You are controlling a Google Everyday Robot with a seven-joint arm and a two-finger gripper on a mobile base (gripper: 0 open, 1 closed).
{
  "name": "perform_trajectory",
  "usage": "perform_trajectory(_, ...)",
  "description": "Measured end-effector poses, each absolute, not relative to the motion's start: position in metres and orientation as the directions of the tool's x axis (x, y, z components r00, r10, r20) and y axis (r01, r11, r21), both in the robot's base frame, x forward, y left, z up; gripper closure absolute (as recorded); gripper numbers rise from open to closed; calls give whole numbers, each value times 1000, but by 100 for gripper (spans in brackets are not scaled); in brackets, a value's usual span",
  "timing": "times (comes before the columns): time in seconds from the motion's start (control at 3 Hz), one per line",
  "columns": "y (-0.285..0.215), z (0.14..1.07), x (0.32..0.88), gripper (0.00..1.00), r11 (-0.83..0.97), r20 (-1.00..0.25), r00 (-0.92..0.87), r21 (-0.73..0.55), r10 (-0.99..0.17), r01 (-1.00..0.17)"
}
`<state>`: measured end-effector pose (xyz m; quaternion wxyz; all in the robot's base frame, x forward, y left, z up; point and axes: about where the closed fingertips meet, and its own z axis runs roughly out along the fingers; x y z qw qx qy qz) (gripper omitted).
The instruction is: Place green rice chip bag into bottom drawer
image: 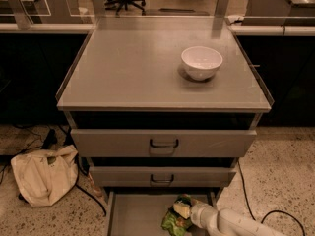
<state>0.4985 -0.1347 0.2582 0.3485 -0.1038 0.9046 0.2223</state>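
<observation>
The green rice chip bag (173,219) lies crumpled in the open bottom drawer (133,215), right of the middle of the grey floor, under the middle drawer's front. My gripper (193,213) is at the end of the white arm (231,224), which comes in from the lower right. The gripper is right against the bag's right side, low inside the drawer. The gripper's tip shows in front of the bag.
A white bowl (201,62) stands on the cabinet top (133,68) at the right. The two upper drawers (163,143) are pushed in. A beige cloth sack (44,173) and black cables lie on the floor to the left. A cable runs along the floor at the right.
</observation>
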Motion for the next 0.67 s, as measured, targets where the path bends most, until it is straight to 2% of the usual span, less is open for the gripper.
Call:
perform_trajectory(0.33, -135, 258, 499, 0, 880, -677, -735, 330, -33, -343)
perform_trajectory(0.67, -135, 258, 499, 0, 880, -677, -735, 330, -33, -343)
